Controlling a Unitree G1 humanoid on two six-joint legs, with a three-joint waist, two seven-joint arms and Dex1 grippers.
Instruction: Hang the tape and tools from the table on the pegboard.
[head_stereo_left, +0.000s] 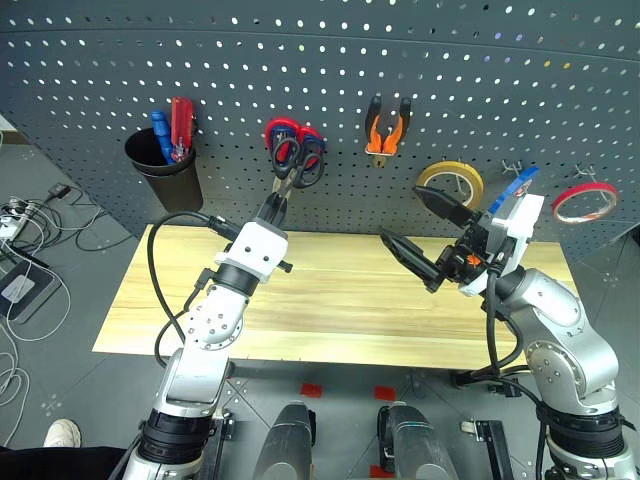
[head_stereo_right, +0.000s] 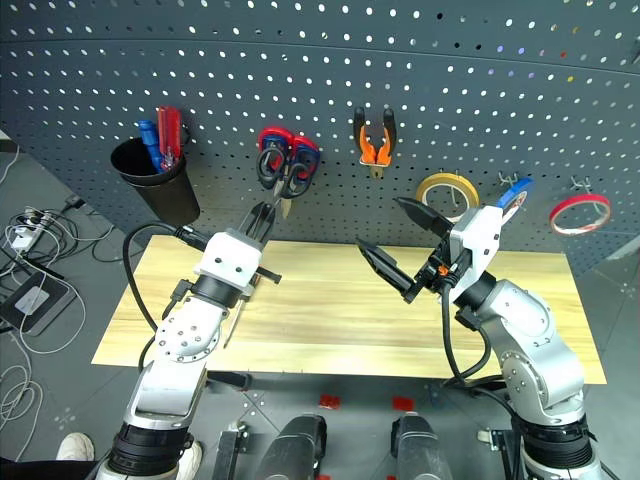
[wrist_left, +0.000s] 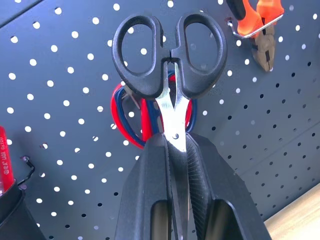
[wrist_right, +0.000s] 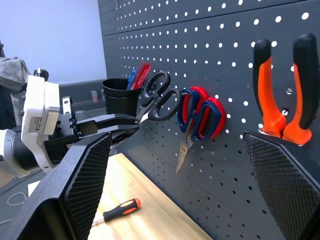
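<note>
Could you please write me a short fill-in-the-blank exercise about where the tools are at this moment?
1. The left tool is shut on the black-handled ____.
2. The orange-handled pliers hang on the ____.
3. The orange-and-black screwdriver lies on the ____.
4. The right tool holds nothing; its jaws are ____.

Missing words: scissors; pegboard; table; open

The dark grey pegboard (head_stereo_left: 330, 60) has rows of small holes, the scissors (wrist_left: 170, 65) have black handles, and the pliers (head_stereo_left: 386, 128) are orange and black.
</note>
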